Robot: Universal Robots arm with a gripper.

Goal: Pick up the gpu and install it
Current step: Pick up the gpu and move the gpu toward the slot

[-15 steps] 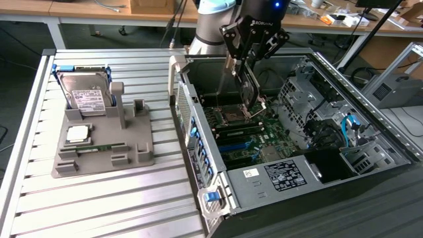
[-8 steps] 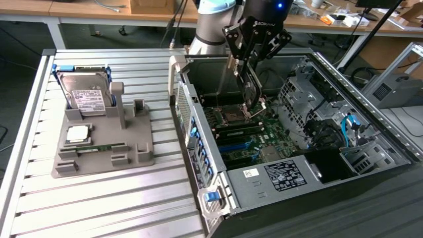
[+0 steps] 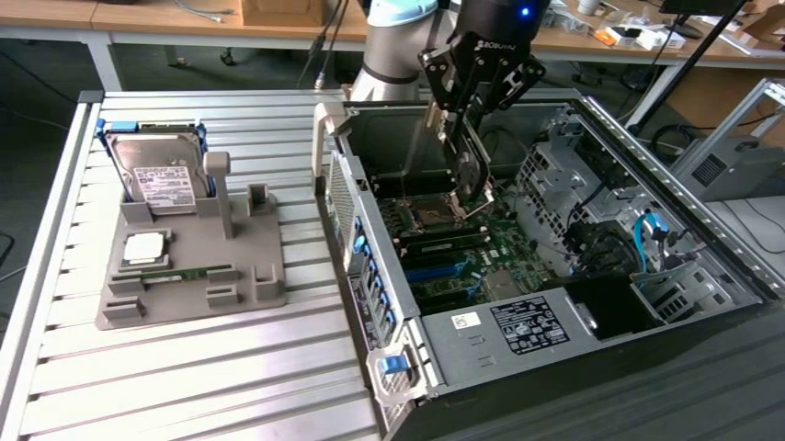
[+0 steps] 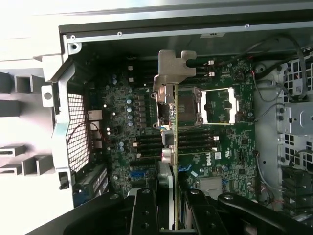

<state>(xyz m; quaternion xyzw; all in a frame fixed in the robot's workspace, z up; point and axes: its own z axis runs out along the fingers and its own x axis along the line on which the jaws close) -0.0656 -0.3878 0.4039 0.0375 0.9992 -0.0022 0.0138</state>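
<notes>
Dull silver sheet-metal bracket on the gpu (image 4: 176, 66), matt black pincer (image 4: 171, 198). Bare grey steel case (image 3: 444, 360), ribbed aluminium-looking surface (image 3: 184, 377), matt grey plastic holder (image 3: 190, 296), shiny metal hard drive (image 3: 160, 175) with a white paper label.

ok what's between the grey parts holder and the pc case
Just a bare strip of the slatted table, seen in the exterior view; the holder and the case stand apart.
</notes>
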